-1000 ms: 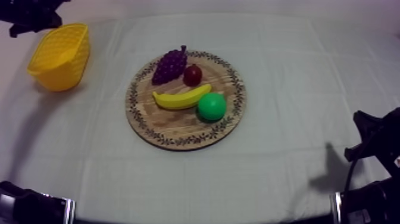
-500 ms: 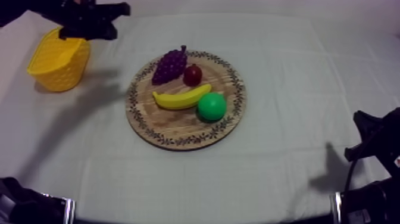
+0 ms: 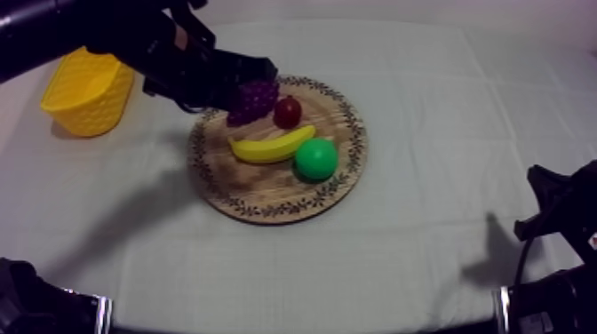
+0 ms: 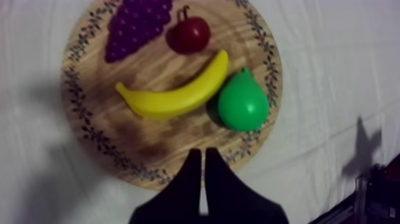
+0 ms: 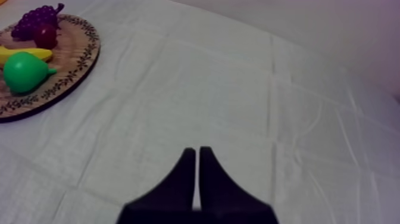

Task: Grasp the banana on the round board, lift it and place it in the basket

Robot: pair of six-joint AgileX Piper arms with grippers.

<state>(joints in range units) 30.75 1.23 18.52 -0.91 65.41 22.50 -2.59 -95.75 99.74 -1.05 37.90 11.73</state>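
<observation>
The yellow banana (image 3: pixel 271 146) lies across the middle of the round wooden board (image 3: pixel 266 191), curved, between the grapes and the pear. My left gripper (image 3: pixel 265 69) hangs above the board's far left rim, by the grapes. In the left wrist view its fingers lie together as a narrow wedge (image 4: pixel 202 165) over the board's near rim (image 4: pixel 119 156), short of the banana (image 4: pixel 172 94), holding nothing. The yellow basket (image 3: pixel 89 89) stands at the far left, partly behind the left arm. My right gripper (image 5: pixel 197 158) is shut over bare cloth, far from the board (image 5: pixel 74 62).
Purple grapes (image 3: pixel 251 99), a small red fruit (image 3: pixel 287 112) and a green pear (image 3: pixel 316 159) share the board; the pear touches the banana's right end. The right arm (image 3: pixel 560 213) rests at the lower right edge. Bare cloth surrounds the board.
My left arm has swept right from above the basket to the board's far left rim by the grapes. The fruit, the basket and the right arm have stayed put.
</observation>
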